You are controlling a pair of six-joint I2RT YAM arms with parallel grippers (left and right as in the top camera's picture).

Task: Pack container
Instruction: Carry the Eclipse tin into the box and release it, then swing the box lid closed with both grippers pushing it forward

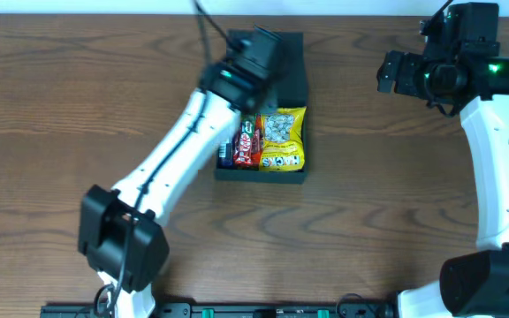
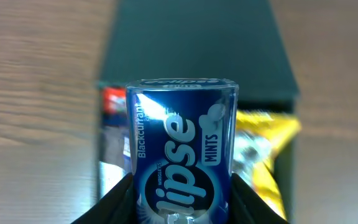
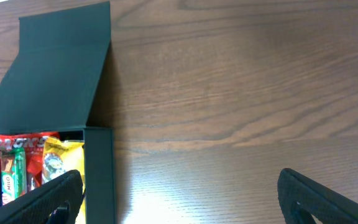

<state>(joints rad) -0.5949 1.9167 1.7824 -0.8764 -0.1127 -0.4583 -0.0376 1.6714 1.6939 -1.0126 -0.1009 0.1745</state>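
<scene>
A brown wood-grain tabletop [image 1: 60, 88] carries everything, and to the right of the box it lies bare. There the right hand [image 3: 185, 199] hangs with its two dark fingers [image 3: 55, 193] spread wide and nothing between them, well apart from the box. The left arm's white forearm [image 1: 179, 146] crosses the box's left edge in the overhead view and hides part of what lies under it. The left hand [image 2: 182, 202] is pinching a glossy blue rectangular mint pack with white lettering [image 2: 182, 143], held upright above the box's open compartment and blocking much of the wrist view. The container [image 1: 292, 71], a dark teal-black matte cardboard box, sits at the upper middle of the tabletop with its hinged flap lid [image 3: 55, 68] thrown back flat towards the far edge. Inside, a crinkled yellow snack packet [image 1: 283, 137] fills the right side. A red wrapped bar [image 1: 248, 141] lies just beside it on the left. A small blue wrapped piece [image 1: 226, 155] shows at the left wall, partly under the arm.
</scene>
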